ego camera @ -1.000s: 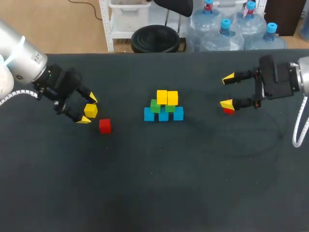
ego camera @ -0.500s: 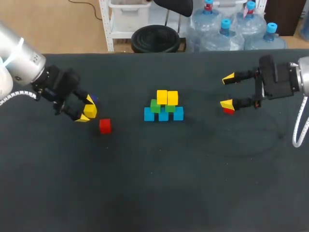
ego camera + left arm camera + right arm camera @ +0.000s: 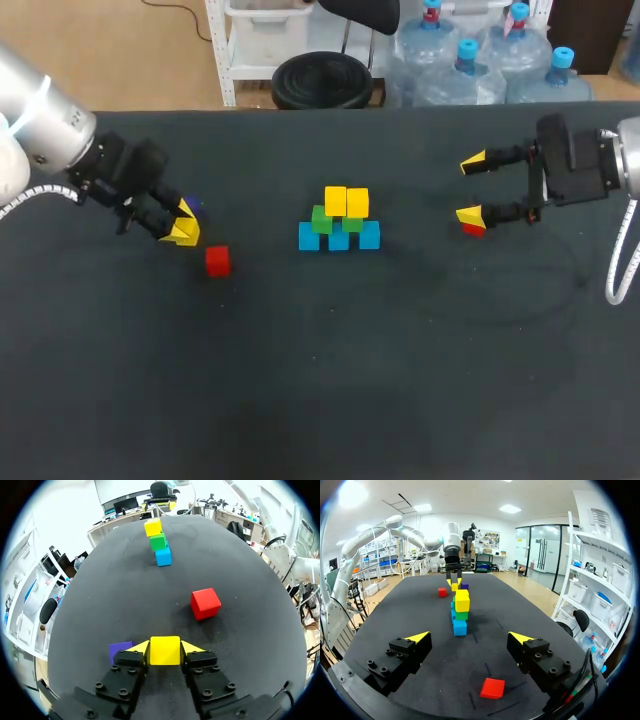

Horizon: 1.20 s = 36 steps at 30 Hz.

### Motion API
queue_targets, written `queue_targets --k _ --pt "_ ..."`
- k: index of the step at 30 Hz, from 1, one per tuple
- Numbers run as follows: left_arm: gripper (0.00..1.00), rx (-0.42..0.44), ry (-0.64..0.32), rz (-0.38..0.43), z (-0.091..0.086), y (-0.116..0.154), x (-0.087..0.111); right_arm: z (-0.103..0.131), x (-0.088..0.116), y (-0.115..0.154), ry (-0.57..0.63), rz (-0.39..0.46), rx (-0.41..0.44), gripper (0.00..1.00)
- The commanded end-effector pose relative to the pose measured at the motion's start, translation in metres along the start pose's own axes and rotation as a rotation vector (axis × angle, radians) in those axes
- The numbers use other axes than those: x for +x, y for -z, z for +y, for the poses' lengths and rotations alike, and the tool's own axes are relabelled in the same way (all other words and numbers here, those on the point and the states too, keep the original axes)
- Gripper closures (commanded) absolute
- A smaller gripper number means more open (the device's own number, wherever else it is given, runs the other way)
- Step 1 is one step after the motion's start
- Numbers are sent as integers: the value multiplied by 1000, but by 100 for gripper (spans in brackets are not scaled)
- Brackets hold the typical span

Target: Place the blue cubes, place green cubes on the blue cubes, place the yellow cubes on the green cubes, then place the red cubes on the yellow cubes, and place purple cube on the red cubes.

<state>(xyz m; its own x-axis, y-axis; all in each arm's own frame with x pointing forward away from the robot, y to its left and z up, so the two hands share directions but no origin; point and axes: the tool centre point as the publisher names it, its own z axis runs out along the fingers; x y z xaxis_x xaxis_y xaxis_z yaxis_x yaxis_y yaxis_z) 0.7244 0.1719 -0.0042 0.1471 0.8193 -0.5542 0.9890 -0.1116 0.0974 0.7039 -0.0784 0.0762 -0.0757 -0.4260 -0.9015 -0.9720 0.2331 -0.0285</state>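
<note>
Yellow is the layer in hand: the left claw (image 3: 180, 222) is closed on a loose yellow cube (image 3: 165, 651), one finger pressed to each flat side, well to the left of the pile (image 3: 339, 220). Squeezing opposite faces square-on should stop the cube twisting when it is carried. Whether it is clear of the worktop (image 3: 320, 380) I cannot tell.

The pile has blue cubes (image 3: 339, 238) side by side at the bottom, green cubes (image 3: 322, 218) on them and two yellow cubes (image 3: 346, 201) on top. The broad blue row gives the upper layers their footing. I judge the held cube belongs with that yellow layer. The next move would then be a lift, a carry across to the pile and a gentle set-down, since a nudge could topple the upper cubes.

A purple cube (image 3: 120, 651) lies just beside one finger of the left claw, and a red cube (image 3: 218, 260) sits left of the pile, near that claw. Both look parked for the later layers.

Well right of the pile, the right claw (image 3: 472, 188) hangs with fingers spread wide and nothing between them. A second red cube (image 3: 492, 688) lies on the worktop just ahead of it, likely its pick when red is due.

No cube shows a label or writing that I can make out.
</note>
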Motion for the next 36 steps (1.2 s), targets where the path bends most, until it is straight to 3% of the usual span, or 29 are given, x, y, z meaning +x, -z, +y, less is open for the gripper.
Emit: queue_targets --k 1,11,19,36 --pt "100 0 -1 4 1 1 -4 0 0 -1 1 -2 1 0" --pt "100 -12 15 0 5 8 -21 0 0 -1 1 -2 1 0" --pt "100 -61 124 18 20 18 -51 0 0 -1 1 -2 1 0" --pt "100 0 33 119 46 5 -114 0 0 -1 1 -2 1 0"
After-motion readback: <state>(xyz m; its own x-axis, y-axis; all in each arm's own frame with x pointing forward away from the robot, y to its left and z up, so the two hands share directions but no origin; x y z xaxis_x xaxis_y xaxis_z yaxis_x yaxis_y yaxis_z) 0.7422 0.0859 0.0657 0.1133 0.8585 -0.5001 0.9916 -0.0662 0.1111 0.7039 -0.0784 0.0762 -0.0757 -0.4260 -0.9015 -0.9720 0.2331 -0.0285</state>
